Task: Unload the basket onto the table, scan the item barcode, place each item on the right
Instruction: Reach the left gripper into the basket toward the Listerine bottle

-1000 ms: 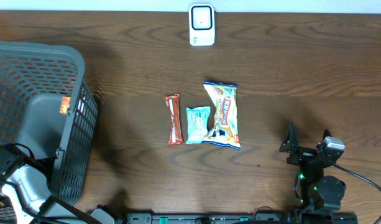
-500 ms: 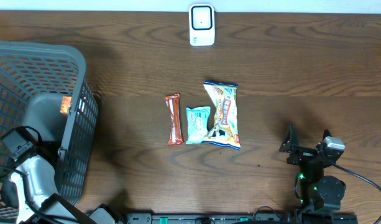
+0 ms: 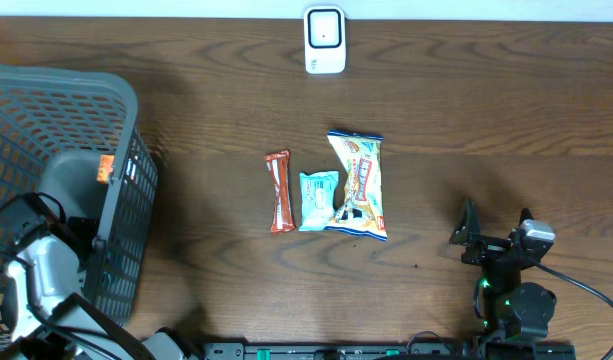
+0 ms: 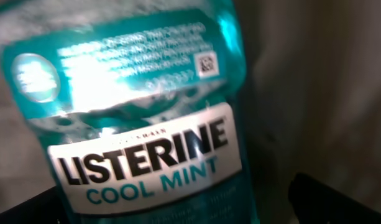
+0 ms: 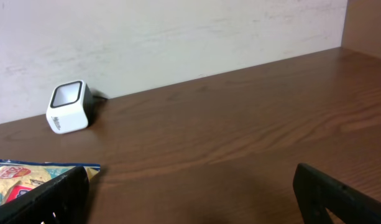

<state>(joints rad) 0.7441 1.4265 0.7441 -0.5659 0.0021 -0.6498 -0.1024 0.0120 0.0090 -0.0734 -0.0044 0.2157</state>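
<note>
- Overhead, far left: grey mesh basket [image 3: 126, 150] at the table edge, and the left arm is down inside it.
- Left wrist view: left gripper [image 4: 178, 199] has its jaws spread wide. The right fingertip [image 4: 333, 199] stands clear of the bottle, so no squeeze and nothing held.
- The same view is filled by a teal Listerine Cool Mint bottle [image 4: 140, 124], label up and just beyond the fingers. Small square code [image 4: 206, 63] sits on the upper label. The bottle doesn't show overhead, so I take it to be lying in the basket.
- Centre of the table [image 3: 466, 110], three packs in a row: brown bar [image 3: 279, 192], then teal pack [image 3: 317, 200] just beside it, then big snack bag [image 3: 358, 185] touching or overlapping the teal one. No gripper is near any of them.
- Back edge, above that row: white scanner [image 3: 325, 40], window facing the table, nothing in front of it.
- Right: right gripper [image 3: 496, 228] is parked raised above the table, well apart from the packs. The wrist view shows its jaws fully apart and empty, looking across bare wood at the scanner.
- Progress, my read: nothing is at the scanner now. The bottle in the basket under open jaws looks like a finished item, but I can't tell whether it was scanned or is about to be picked.
- Left to do: three packs on the table. Each needs picking up, its barcode turned to the scanner window, then probably binning in the basket.
</note>
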